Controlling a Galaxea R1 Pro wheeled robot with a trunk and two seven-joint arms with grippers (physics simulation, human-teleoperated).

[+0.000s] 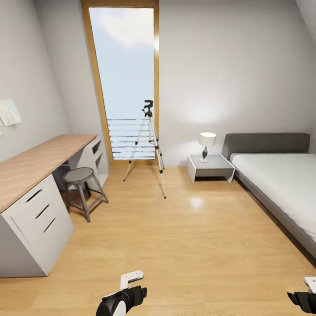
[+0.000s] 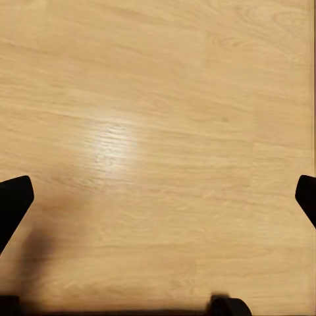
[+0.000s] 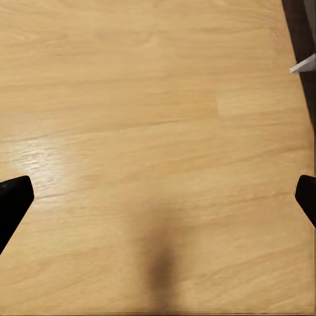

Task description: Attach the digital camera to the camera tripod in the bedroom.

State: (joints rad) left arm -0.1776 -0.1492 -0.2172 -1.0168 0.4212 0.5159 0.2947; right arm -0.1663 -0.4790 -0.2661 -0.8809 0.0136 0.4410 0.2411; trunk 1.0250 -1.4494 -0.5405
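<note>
The camera tripod (image 1: 150,145) stands on the wood floor in front of the tall window, its silver legs spread and its black head empty at the top. The digital camera is out of view. In the head view my left arm (image 1: 123,296) and right arm (image 1: 305,298) hang low at the bottom edge, far from the tripod. My left gripper (image 2: 158,197) is open over bare floor, its dark fingertips (image 2: 13,204) wide apart. My right gripper (image 3: 158,197) is also open above the planks, with nothing between its fingertips (image 3: 13,201).
A wood-topped grey desk (image 1: 30,175) runs along the left wall with a grey stool (image 1: 81,184) beside it. A grey nightstand (image 1: 210,169) with a lamp (image 1: 206,145) and a bed (image 1: 281,180) stand at the right. Open floor (image 1: 175,237) lies between me and the tripod.
</note>
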